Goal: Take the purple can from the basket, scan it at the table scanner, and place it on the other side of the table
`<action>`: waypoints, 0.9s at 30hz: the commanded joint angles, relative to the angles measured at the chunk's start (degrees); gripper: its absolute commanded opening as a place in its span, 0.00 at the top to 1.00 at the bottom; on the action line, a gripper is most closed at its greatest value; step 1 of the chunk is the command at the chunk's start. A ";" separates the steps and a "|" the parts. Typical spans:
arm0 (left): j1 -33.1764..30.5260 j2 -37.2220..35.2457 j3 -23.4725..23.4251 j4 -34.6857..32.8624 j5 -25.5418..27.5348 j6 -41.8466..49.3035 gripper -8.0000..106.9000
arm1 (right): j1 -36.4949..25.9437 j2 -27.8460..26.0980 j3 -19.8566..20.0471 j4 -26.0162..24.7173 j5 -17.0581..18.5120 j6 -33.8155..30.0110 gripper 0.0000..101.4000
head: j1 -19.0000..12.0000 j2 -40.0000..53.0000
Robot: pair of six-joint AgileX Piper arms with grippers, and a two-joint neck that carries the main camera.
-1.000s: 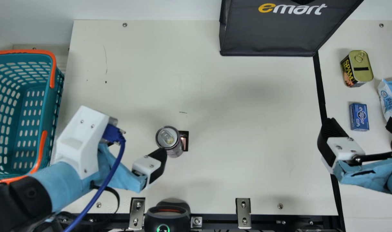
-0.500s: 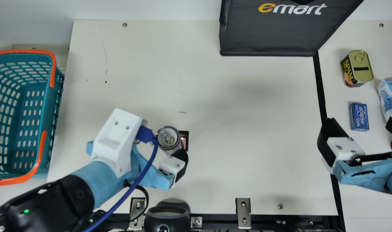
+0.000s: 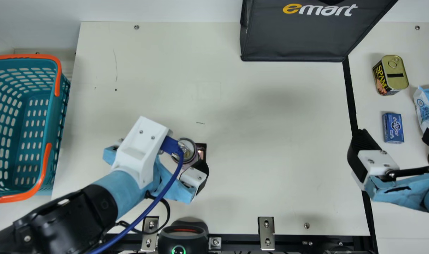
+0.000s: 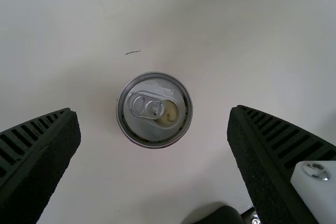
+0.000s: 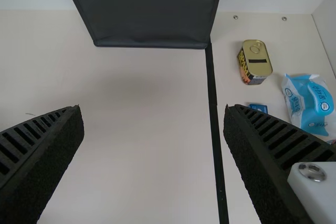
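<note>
Purple can [image 4: 155, 90], smooth metal cylinder, near centre of main view: upright, long axis vertical, ring-pull lid facing up. Left gripper [image 3: 184, 152]: ribbed fingers apart either side of can, probably not touching. Right gripper [image 3: 394, 135], right edge: fingers apart. Perforated plastic basket [image 3: 53, 109], left edge.

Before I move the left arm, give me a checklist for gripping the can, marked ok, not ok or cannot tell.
1. Left hand open: ok.
2. Purple metal drinks can standing upright: ok.
3. Can lined up with the left hand's gap: ok.
4. Can gripped: not ok, gaps show on both sides.
5. Right hand away from the can: ok.
6. Scan registered: cannot tell.
</note>
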 commanded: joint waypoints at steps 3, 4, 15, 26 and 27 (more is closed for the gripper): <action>1.19 0.39 1.85 -0.86 -3.13 3.81 0.15 | 0.00 0.00 0.00 0.00 0.00 0.00 0.06 | -1.57 0.00; 1.47 0.47 2.36 -1.16 -3.87 4.70 0.15 | 0.00 0.00 0.00 0.00 0.00 0.00 0.06 | -1.57 0.00; 6.26 1.69 7.43 -6.03 -11.88 16.22 0.15 | 0.00 0.00 0.00 -0.06 0.00 0.00 0.06 | -1.57 0.00; 10.08 2.41 9.66 -11.92 -18.07 27.58 0.61 | 0.00 0.00 0.00 -0.06 0.00 0.00 0.06 | -1.57 0.00; 10.37 2.49 9.50 -12.55 -18.41 28.46 0.67 | 0.00 0.00 0.00 -0.06 0.00 0.00 0.06 | -1.57 0.00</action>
